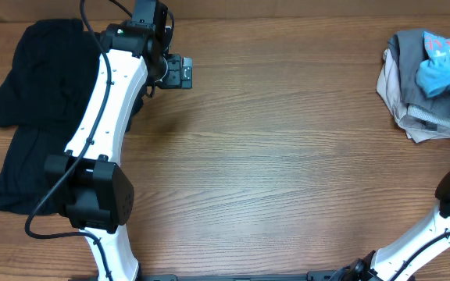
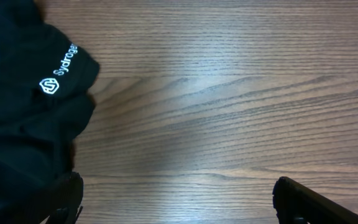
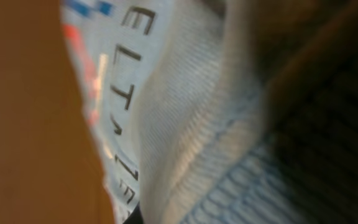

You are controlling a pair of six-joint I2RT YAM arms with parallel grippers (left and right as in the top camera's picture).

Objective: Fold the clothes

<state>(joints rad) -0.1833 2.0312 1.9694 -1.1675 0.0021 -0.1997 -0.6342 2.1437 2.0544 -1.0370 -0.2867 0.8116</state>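
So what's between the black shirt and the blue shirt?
Overhead, mostly bare table. Only the left arm and open left gripper are there, beside the black shirt; the blue shirt is far right.

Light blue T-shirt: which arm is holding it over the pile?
Right. The light blue T-shirt is in the right gripper over the right-side pile, its fabric filling the right wrist view. The left gripper is open far off, by the black shirt.
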